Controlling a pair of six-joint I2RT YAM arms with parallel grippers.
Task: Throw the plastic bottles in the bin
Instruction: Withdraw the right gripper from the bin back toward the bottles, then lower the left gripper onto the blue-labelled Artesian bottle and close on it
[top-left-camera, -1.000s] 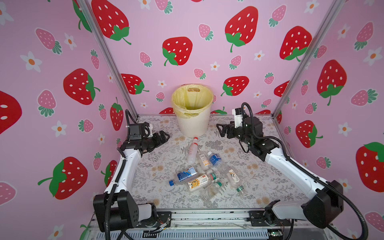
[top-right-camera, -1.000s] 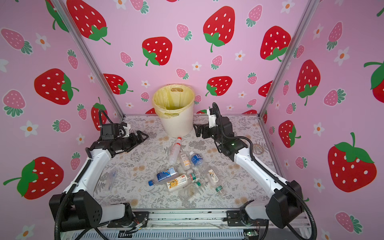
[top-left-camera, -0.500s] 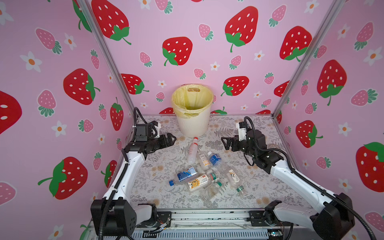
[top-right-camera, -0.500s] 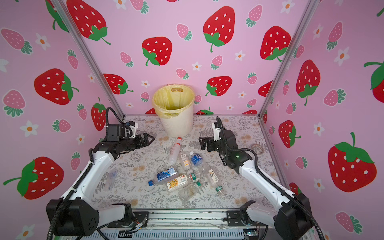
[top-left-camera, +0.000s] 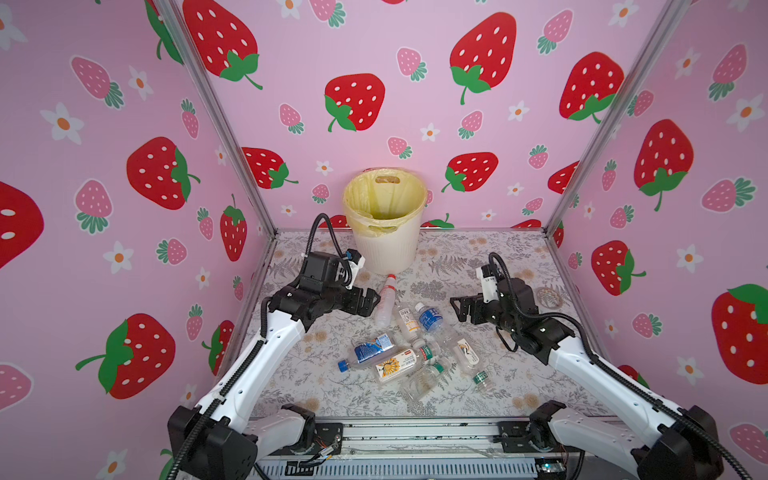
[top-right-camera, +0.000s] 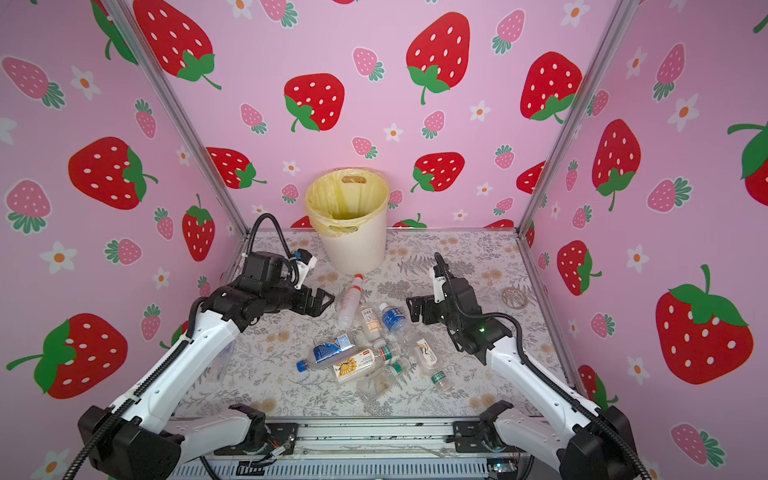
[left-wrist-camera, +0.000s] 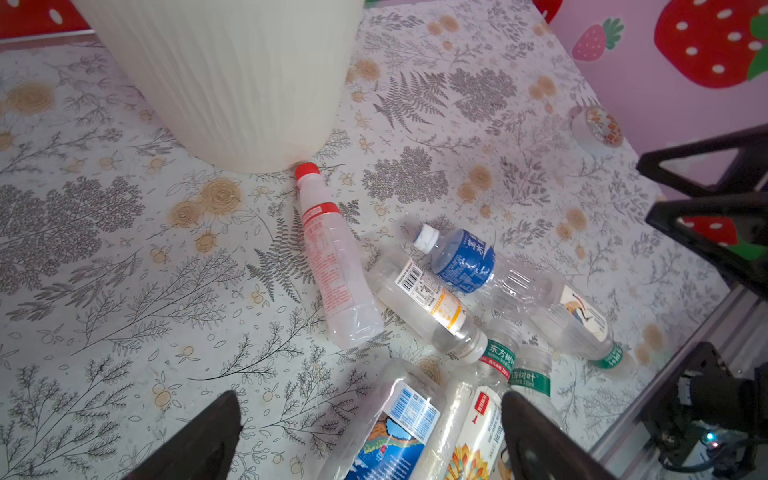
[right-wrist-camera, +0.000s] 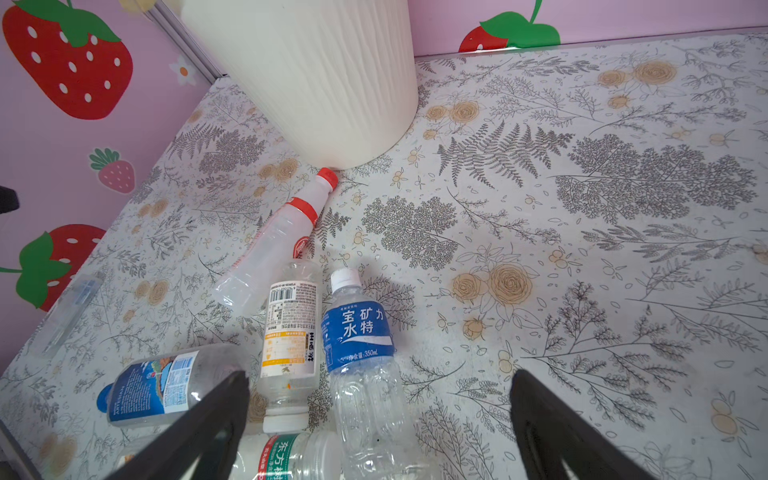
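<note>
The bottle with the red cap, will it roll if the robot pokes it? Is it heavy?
Probably light: the red-capped bottle looks clear and empty. It is round and lies on its side, so a sideways poke would likely roll it. Its cap is close to the bin, which might stop it.

Ribbed, seemingly matt bin (top-left-camera: 386, 253); glossy bottles (top-left-camera: 395, 365)

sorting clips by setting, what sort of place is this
Probably a staged robot test booth: strawberry-print panels on metal posts, a left arm and right arm mounted on a front rail, plastic bottles and a lined bin on a floral tabletop.
</note>
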